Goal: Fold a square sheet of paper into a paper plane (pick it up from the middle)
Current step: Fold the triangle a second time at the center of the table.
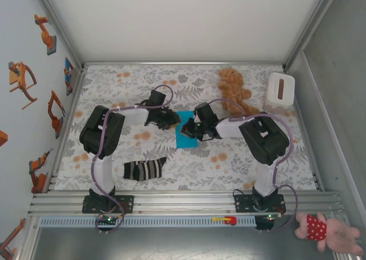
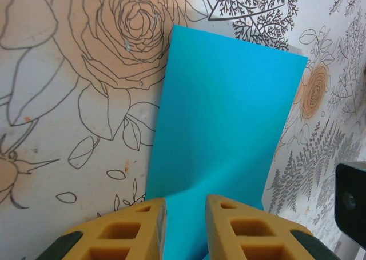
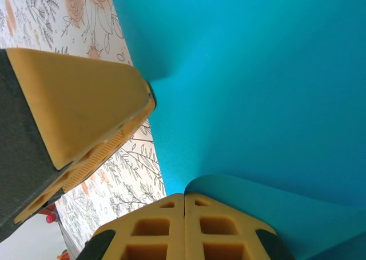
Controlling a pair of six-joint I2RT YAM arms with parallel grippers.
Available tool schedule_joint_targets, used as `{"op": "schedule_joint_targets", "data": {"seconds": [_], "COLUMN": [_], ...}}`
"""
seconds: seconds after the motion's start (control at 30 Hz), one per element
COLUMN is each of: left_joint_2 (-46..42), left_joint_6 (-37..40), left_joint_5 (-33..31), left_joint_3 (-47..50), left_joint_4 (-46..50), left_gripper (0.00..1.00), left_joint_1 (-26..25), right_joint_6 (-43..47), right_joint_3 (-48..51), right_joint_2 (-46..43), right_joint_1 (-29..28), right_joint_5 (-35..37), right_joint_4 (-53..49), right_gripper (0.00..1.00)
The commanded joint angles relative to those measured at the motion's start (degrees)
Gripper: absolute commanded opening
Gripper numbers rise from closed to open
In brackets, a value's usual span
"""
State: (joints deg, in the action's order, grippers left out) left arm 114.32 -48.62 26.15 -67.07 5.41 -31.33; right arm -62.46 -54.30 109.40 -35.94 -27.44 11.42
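Overhead, striped sock (image 1: 144,170) — closer, right claw (image 3: 184,196) pinching paper (image 3: 257,71).

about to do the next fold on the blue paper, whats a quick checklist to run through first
1. Right fingers gripping the sheet of paper: ok, they are shut at a lifted edge that curls up from their tips.
2. Left fingers steadying the sheet: ok, they stand apart and one tip presses on the paper in the right wrist view.
3. Sheet lying flat on the table: not ok, the edge by the right fingers is raised.
4. Layers and edges lined up: cannot tell.
5. Striped sock and teddy bear clear of the paper: ok, both lie apart from it.
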Motion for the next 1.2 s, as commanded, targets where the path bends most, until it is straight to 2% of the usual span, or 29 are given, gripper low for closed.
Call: {"op": "schedule_joint_targets", "data": {"seconds": [0.0,1.17], "left_joint_2": [1.53,1.6], "left_joint_6": [1.07,1.12], "left_joint_5": [-1.39,-1.28], "left_joint_3": [-0.13,0.08], "left_joint_4": [4.17,4.06], "left_gripper": [0.26,0.25], "left_joint_1": [-0.26,-0.24], "right_joint_6": [1.2,1.84], "right_joint_3": [-1.48,-2.81], "right_joint_2": [0.94,2.79], "right_joint_1": [-0.44,-0.44], "right_joint_5": [-0.08,-0.95], "right_joint_4": [-1.07,-1.66], "right_gripper": [0.0,0.0]}}
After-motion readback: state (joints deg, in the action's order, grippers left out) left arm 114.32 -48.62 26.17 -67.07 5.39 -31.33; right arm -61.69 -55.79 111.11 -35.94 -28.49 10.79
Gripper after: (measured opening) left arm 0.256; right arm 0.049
